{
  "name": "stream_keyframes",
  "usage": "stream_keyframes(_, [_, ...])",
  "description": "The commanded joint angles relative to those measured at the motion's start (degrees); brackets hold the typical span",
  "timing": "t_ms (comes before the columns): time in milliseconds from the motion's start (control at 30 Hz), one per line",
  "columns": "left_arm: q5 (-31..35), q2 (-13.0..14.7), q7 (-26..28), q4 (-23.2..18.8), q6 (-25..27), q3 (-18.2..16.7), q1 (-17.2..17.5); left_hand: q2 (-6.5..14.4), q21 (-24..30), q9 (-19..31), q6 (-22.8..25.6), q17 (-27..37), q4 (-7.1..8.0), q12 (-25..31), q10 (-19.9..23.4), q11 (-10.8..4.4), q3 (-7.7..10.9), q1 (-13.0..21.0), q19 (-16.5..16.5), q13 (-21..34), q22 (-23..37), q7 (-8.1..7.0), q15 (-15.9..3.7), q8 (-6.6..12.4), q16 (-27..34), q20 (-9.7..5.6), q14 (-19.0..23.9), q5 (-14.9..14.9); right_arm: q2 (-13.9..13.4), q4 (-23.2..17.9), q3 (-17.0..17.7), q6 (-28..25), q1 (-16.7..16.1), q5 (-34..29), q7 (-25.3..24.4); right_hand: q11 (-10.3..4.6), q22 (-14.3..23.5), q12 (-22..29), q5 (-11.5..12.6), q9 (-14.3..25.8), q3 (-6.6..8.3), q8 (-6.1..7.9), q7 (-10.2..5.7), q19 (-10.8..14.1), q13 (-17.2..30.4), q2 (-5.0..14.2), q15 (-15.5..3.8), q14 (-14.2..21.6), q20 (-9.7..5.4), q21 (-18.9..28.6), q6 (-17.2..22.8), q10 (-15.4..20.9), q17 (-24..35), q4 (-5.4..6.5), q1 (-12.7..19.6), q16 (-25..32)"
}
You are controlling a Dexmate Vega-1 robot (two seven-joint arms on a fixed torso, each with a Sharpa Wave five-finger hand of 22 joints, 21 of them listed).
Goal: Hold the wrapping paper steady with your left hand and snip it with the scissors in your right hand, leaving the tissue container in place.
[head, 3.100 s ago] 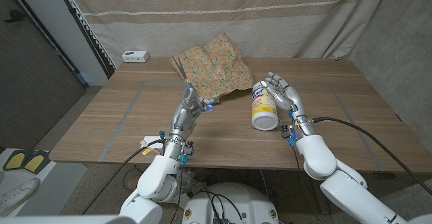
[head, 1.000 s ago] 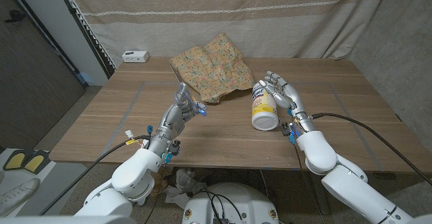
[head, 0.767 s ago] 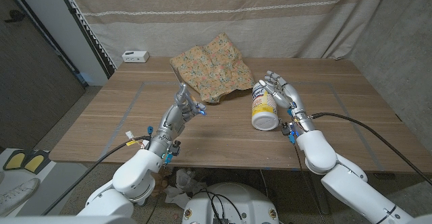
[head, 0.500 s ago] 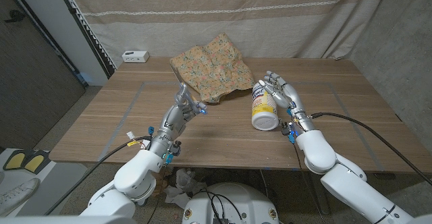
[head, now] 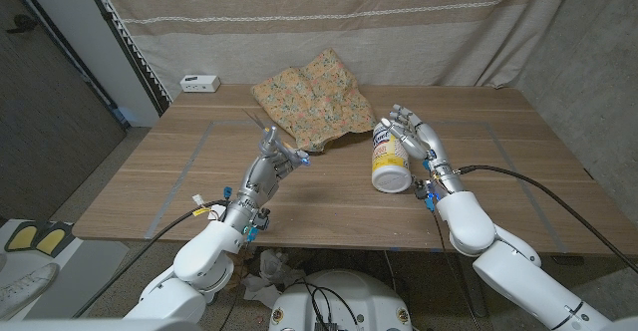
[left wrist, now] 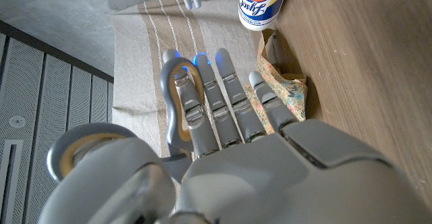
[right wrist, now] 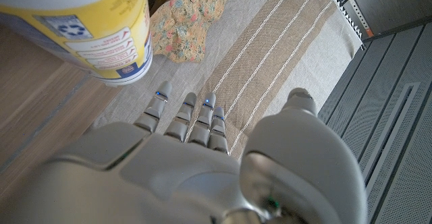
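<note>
A crumpled floral wrapping paper point(head: 314, 97) lies at the table's back middle. The scissors point(head: 265, 132) are in my left hand point(head: 273, 162), blades pointing up and back, just short of the paper's near edge. In the left wrist view the grey scissors handle point(left wrist: 172, 109) loops round the fingers of that hand point(left wrist: 223, 136), with the paper point(left wrist: 287, 92) beyond. A yellow tissue container point(head: 389, 157) with a white end lies right of the paper. My right hand point(head: 419, 142) stands open right beside it, fingers spread; the right wrist view shows the container point(right wrist: 94, 28) ahead of this hand point(right wrist: 182, 156).
A small white device point(head: 200, 83) sits at the table's point(head: 498, 191) back left corner. A striped curtain point(head: 329, 22) hangs close behind the table. Pale tape lines point(head: 189, 162) cross the wood.
Since three seconds ago my left arm has swung its elbow out to the left and turned the scissors slightly. Over the last second that hand has edged slightly toward the paper. The right hand has stayed still.
</note>
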Motion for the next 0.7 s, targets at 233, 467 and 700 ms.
stream_keyframes(233, [-0.34, 1.19, -3.60, 2.38, -2.59, 1.62, -1.84, 0.76, -0.28, 0.16, 0.09, -0.54, 0.38, -2.64, -7.87, 0.83, -0.03, -0.13, -1.45, 0.73, 0.54, 0.65, -2.63, -0.11, -1.79, -0.30, -4.68, 0.69, -0.32, -0.91, -0.07, -0.45, -0.43, -0.56, -0.45, -0.04, 0.13, -0.13, 0.64, 0.07, -0.54, 0.22, 0.05, 0.00, 0.12, -0.06, -0.02, -0.34, 0.64, -0.36, -0.56, -0.58, 0.10, -0.17, -0.24, 0.27])
stream_keyframes(467, [-0.37, 0.82, -5.44, 4.15, -4.46, 2.70, -2.92, 0.85, -0.28, -0.67, 0.25, -2.97, 0.76, -9.17, -19.24, 0.49, -0.06, -0.59, -3.39, -1.90, 1.36, -0.54, -0.96, -0.92, -5.81, -0.33, -12.93, 0.89, -0.32, -1.49, 0.02, -0.70, -0.83, -0.94, -0.80, -0.09, 0.13, -0.16, 0.69, 0.05, -0.59, 0.23, 0.14, -0.01, 0.09, -0.01, -0.13, -0.40, 0.71, -0.48, -0.74, -0.74, 0.03, -0.22, -0.22, 0.30])
stream_keyframes(700, [-0.05, -0.53, -5.97, 5.80, -6.53, 3.83, -3.77, 1.30, 0.42, -1.99, 0.70, -5.20, 0.93, -10.80, -17.52, -2.48, 0.22, -0.52, -3.76, -4.29, 1.95, 0.91, -2.03, -1.57, -7.81, -0.86, -15.39, 1.13, -0.44, -1.80, 0.16, -0.88, -1.08, -1.15, -0.85, -0.11, 0.14, -0.16, 0.74, 0.04, -0.65, 0.25, 0.10, 0.01, 0.06, 0.06, -0.19, -0.41, 0.66, -0.60, -0.86, -0.84, -0.03, -0.25, -0.22, 0.34])
